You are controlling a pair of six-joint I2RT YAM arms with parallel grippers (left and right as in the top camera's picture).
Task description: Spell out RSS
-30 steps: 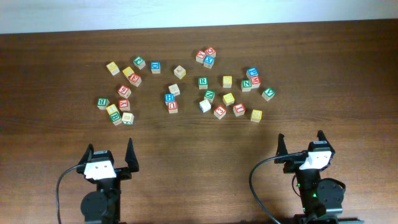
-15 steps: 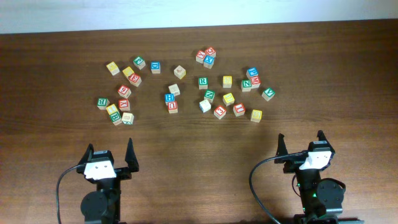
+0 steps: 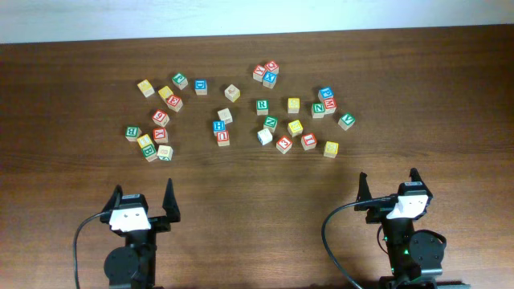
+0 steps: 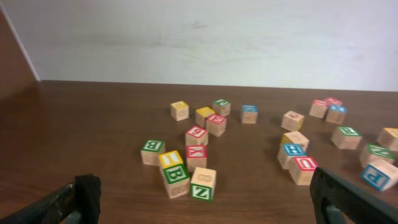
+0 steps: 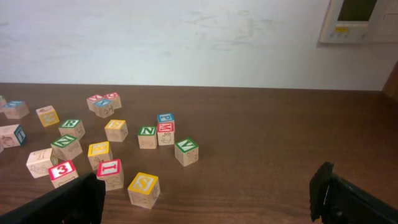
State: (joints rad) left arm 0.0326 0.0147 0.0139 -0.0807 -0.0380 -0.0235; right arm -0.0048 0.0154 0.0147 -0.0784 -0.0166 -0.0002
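Both grippers wide open and empty.
The left gripper (image 3: 141, 191) and right gripper (image 3: 388, 178) touched nothing; the R cube (image 3: 262, 106) and the yellow cubes (image 3: 295, 127) beside it lay well apart from both.

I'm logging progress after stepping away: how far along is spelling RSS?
Done: nothing; no cubes are lined up. The green R cube lies loose among the scatter, as do the yellow cubes. In hand: nothing; the left claw and right claw hang open and empty. Left: picking and arranging all three letters.
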